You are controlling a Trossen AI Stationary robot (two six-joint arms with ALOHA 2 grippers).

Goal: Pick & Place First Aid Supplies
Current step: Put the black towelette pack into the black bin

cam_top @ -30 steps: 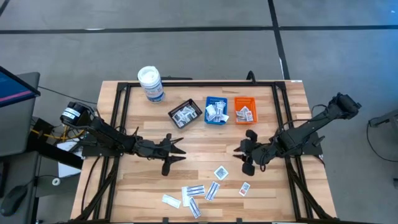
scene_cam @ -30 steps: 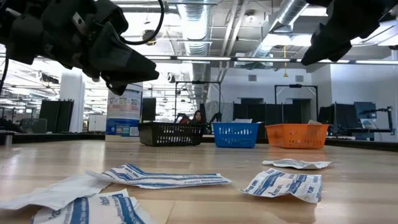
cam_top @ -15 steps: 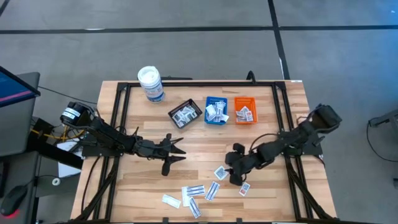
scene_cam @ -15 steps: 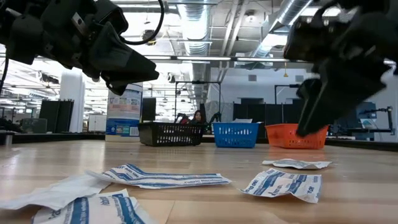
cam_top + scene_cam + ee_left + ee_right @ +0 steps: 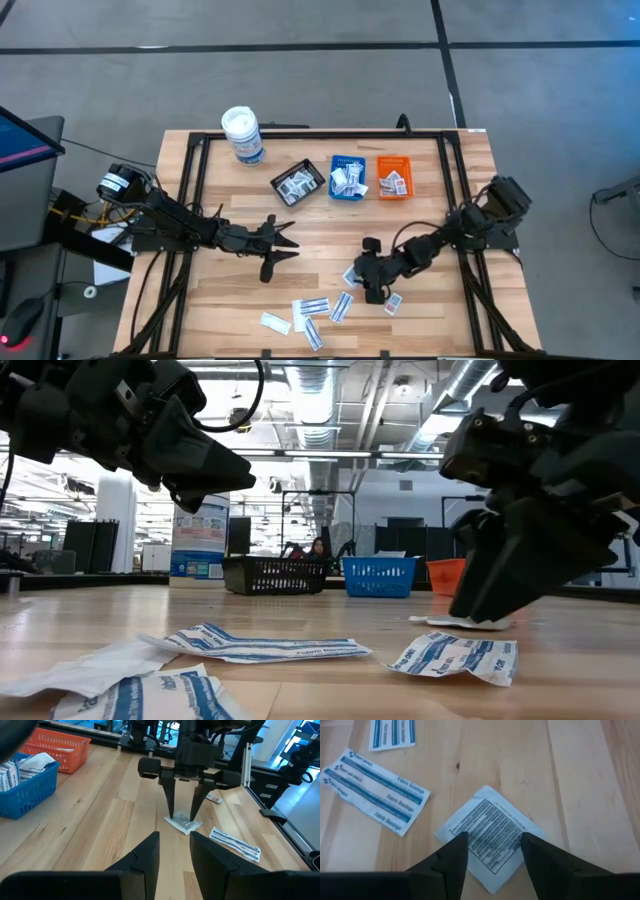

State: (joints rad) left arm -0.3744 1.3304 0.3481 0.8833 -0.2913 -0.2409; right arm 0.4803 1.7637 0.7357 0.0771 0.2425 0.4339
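Left pincer [image 5: 283,243] parked over the worktop [image 5: 320,225] left of centre, fingers parted, holding nothing. Loose packets [image 5: 312,307] scattered along the near edge. Right pincer [image 5: 182,813] is down over a dark-print packet [image 5: 492,837] lying flat right of centre, fingers spread, one tip on each side of it, not clamped. More packets sit in the black tray [image 5: 297,182], blue tray [image 5: 347,177] and orange tray [image 5: 394,177] behind.
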